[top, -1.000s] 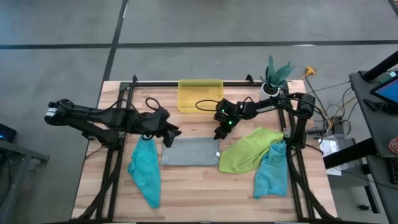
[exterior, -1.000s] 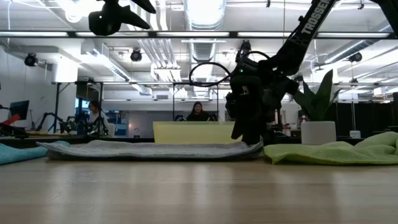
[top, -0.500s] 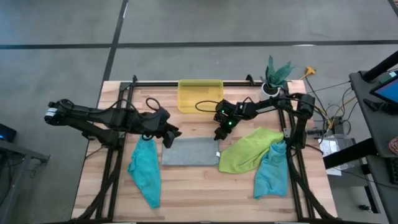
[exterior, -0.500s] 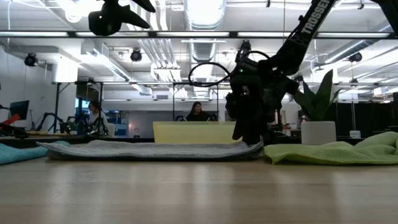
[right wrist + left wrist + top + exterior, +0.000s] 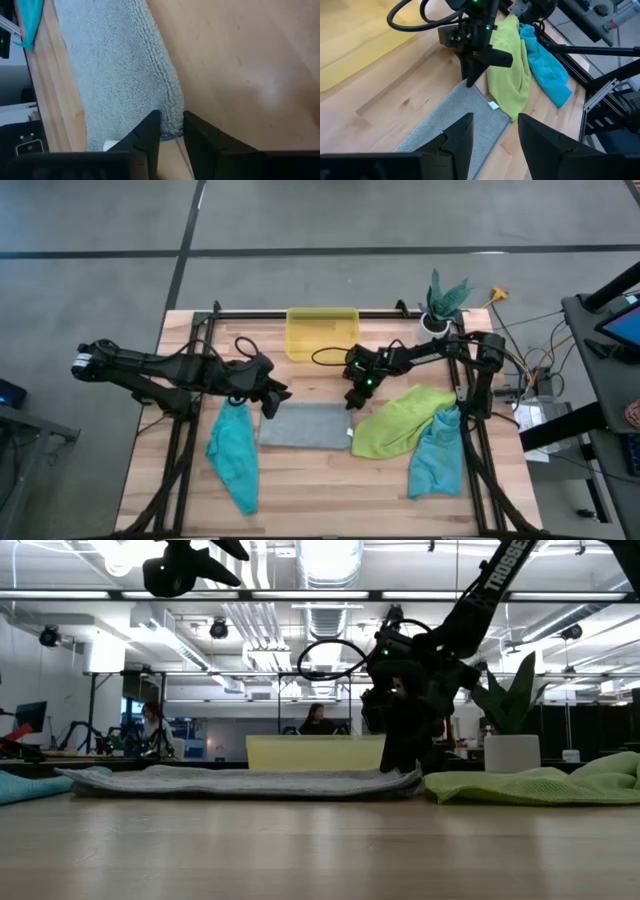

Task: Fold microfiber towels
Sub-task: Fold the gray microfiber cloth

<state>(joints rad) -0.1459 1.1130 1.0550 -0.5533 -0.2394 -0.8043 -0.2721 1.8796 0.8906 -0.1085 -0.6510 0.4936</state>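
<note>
Begun: grey towel (image 5: 305, 424) lies flat, its corner pinched by right gripper (image 5: 350, 401) fingers; left gripper (image 5: 272, 402) fingers parted; towel folded in half.

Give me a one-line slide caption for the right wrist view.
Right gripper with jaws closing on the far corner of the grey towel.

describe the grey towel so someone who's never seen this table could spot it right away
Start at the yellow translucent plastic bin on the far edge of the wooden table. Just nearer than it, mid-table, lies the flat light grey rectangular microfiber towel, with the right end effector at its far right corner. Its neighbours are crumpled: a teal towel on the left, a lime green towel on the right.
</note>
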